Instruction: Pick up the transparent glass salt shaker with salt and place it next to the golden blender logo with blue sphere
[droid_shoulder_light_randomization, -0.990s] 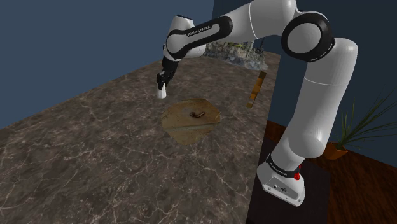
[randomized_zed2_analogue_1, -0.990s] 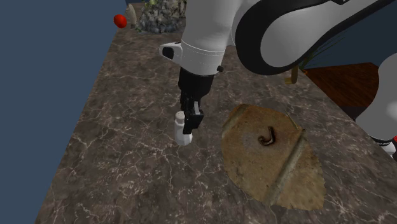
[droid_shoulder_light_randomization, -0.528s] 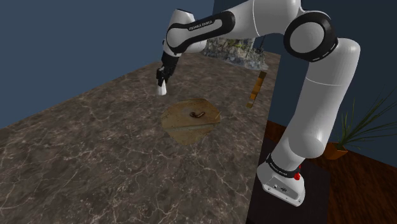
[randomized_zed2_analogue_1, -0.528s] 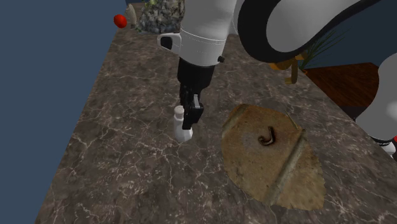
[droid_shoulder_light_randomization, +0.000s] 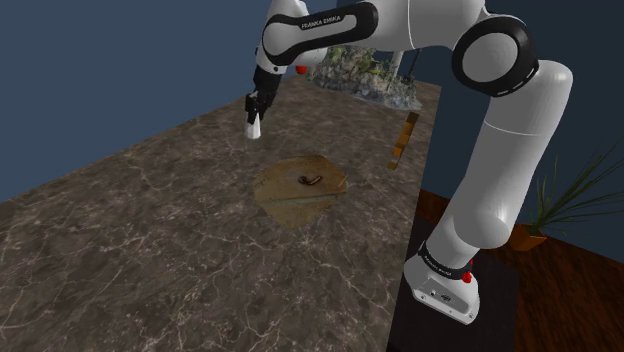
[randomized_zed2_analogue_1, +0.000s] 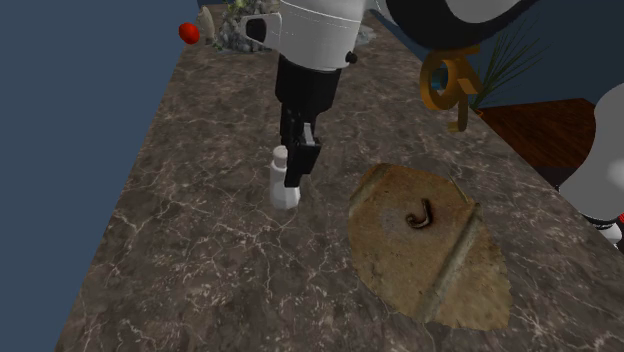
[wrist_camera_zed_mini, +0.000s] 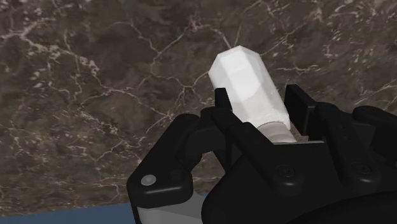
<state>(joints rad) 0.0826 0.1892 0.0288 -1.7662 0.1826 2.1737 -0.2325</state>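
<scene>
Tool (randomized_zed2_analogue_1: 293, 176) of mine pinches the white salt shaker (randomized_zed2_analogue_1: 281, 191) over the marbled bench (randomized_zed2_analogue_1: 200, 250), eleven o'clock of the brown mat (droid_shoulder_light_randomization: 300, 187) in the shoulder view; the golden logo (droid_shoulder_light_randomization: 403, 140) stands at two o'clock.

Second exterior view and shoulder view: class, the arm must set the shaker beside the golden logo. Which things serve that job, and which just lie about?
Belong to the job:
white salt shaker, clasped in the gripper
golden logo
marbled counter

Just lying about:
flat brown slab bearing a dark curled piece
red ball
rock pile
potted plant
</scene>
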